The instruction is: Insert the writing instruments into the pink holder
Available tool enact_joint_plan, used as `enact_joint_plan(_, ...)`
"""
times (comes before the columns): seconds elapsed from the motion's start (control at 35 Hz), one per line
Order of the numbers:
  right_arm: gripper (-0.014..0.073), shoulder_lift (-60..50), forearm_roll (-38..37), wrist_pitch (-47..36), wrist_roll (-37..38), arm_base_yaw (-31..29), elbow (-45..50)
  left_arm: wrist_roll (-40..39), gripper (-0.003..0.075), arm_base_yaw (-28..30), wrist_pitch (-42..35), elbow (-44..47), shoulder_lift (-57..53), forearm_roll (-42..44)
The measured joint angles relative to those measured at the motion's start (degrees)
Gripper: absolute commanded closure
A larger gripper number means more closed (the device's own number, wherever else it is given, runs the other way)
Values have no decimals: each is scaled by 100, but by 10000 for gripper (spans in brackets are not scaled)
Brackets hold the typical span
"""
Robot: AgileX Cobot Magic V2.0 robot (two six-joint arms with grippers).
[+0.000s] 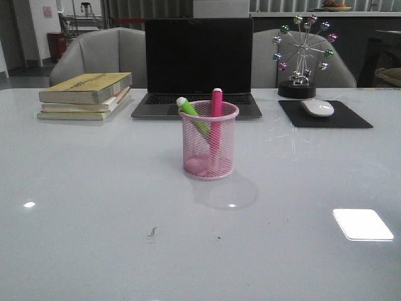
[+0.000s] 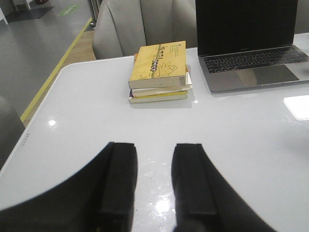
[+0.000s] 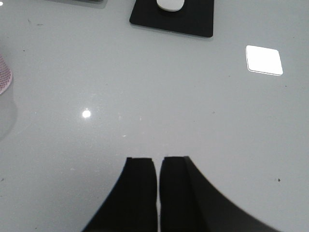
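The pink holder [image 1: 210, 141] stands upright at the middle of the white table. Inside it a lime green pen [image 1: 192, 113] leans to the left, its whitish end above the rim. A hot pink pen [image 1: 217, 106] stands nearly straight beside it. In the right wrist view only a sliver of the holder [image 3: 4, 75] shows at the picture's edge. My left gripper [image 2: 154, 147] is open over bare table, nothing between its fingers. My right gripper [image 3: 158, 160] is part open with nothing in it, over bare table. Neither arm shows in the front view.
A stack of books [image 1: 86, 94] lies at the back left, also the books [image 2: 159, 72] ahead of my left gripper. An open laptop [image 1: 198, 63] stands behind the holder. A white mouse [image 1: 317, 108] rests on a black pad [image 1: 326, 116], with a ferris-wheel ornament [image 1: 304, 56] behind.
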Motion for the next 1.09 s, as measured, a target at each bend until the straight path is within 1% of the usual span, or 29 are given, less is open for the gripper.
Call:
enact_joint_plan(0.06, 398, 0, 0, -76, 0, 0, 0, 0, 481, 0, 8, 0, 0, 0)
enact_joint_plan(0.14, 402, 0, 0, -76, 0, 0, 0, 0, 564, 0, 8, 0, 0, 0)
enact_joint_plan(0.17, 410, 0, 0, -76, 0, 0, 0, 0, 605, 0, 8, 0, 0, 0)
enact_joint_plan(0.2, 426, 0, 0, -76, 0, 0, 0, 0, 628, 0, 22, 0, 0, 0)
enact_joint_plan(0.31, 519, 0, 0, -53, 0, 0, 0, 0, 620, 0, 32, 0, 0, 0)
enact_joint_plan(0.37, 546, 0, 0, -45, 0, 0, 0, 0, 620, 0, 44, 0, 0, 0)
enact_joint_plan(1.09, 539, 24, 0, -32, 0, 0, 0, 0, 622, 0, 89, 0, 0, 0)
